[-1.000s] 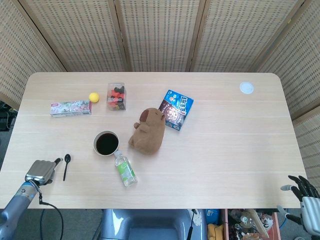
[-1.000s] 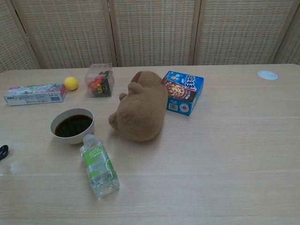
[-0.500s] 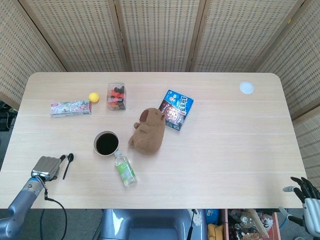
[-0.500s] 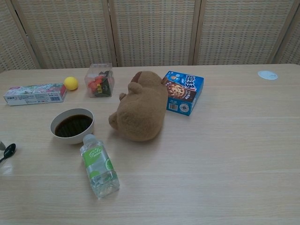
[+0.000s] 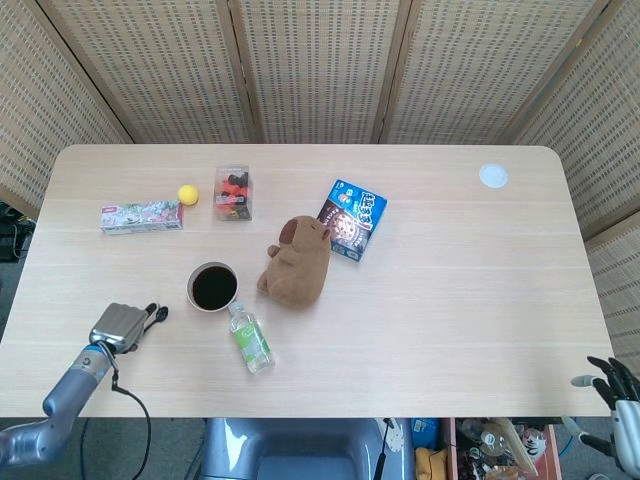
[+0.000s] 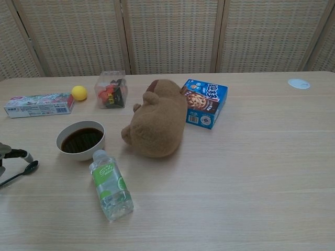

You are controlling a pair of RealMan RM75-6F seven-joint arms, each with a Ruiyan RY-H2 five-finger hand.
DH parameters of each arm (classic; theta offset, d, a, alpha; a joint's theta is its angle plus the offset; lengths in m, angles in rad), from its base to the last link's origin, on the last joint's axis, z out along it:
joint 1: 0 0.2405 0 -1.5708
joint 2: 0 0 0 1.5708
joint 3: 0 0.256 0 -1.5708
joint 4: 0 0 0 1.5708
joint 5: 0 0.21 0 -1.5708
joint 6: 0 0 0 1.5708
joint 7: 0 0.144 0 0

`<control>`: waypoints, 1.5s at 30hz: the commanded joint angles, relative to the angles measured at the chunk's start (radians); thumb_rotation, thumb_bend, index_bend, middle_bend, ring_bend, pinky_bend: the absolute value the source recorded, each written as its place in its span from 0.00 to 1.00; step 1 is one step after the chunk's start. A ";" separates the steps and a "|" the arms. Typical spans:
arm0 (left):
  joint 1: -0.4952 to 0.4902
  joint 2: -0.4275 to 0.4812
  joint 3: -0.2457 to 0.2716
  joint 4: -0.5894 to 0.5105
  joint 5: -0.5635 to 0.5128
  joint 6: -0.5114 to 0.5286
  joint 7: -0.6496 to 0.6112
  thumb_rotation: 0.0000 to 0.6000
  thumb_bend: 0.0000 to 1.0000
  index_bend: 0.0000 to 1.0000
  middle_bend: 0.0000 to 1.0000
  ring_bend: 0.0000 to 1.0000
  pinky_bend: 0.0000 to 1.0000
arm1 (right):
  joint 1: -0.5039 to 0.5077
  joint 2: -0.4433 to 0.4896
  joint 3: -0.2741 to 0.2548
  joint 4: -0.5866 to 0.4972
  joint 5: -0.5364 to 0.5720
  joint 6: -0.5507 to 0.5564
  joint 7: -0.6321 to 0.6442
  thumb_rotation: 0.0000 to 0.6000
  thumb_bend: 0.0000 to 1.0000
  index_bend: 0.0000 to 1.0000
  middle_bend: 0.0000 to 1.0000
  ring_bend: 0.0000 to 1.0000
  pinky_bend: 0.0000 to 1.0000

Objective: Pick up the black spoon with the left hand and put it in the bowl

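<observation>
Pushing the black spoon [image 6: 21,172] toward the bowl [image 5: 211,287], with the left hand [image 5: 120,326] at the near-left part of the counter [image 5: 450,300] and just left of the target. Spoon seen in the chest view with its dark head pointing right and slightly up, handle running back to the frame's left edge, the fingers [image 6: 14,153] beside and above it but not closed on it; lying on the surface. In the head view only a dark tip [image 5: 158,314] showing beside the hand, near the bowl's left rim but apart from it. Bowl holding a dark liquid, so best approached by lifting the spoon head above the rim before moving right, then lowering it inside and releasing only once the head rests against the inner wall; a low, flat sweep likely to nudge the bowl or splash. Water bottle [image 5: 249,338] lying just near-right of the bowl and brown plush toy [image 5: 298,262] to its right, both outside the approach path from the left. Right hand [image 5: 622,385] at the near-right corner, off the counter edge, fingers spread and holding nothing.
</observation>
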 commanded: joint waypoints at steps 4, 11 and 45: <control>-0.043 -0.017 0.012 -0.030 -0.025 0.006 0.058 1.00 0.77 0.14 0.81 0.58 0.64 | -0.004 -0.002 0.000 0.004 0.000 0.005 0.003 1.00 0.30 0.43 0.27 0.13 0.22; -0.068 -0.012 0.032 -0.086 -0.025 0.018 0.085 1.00 0.77 0.14 0.81 0.58 0.64 | -0.009 -0.002 0.002 0.006 -0.001 0.011 0.006 1.00 0.30 0.43 0.27 0.13 0.22; -0.014 0.044 0.093 -0.143 0.087 0.157 -0.018 1.00 0.77 0.14 0.81 0.58 0.64 | -0.002 -0.006 0.006 0.005 -0.015 0.007 0.004 1.00 0.30 0.43 0.27 0.13 0.22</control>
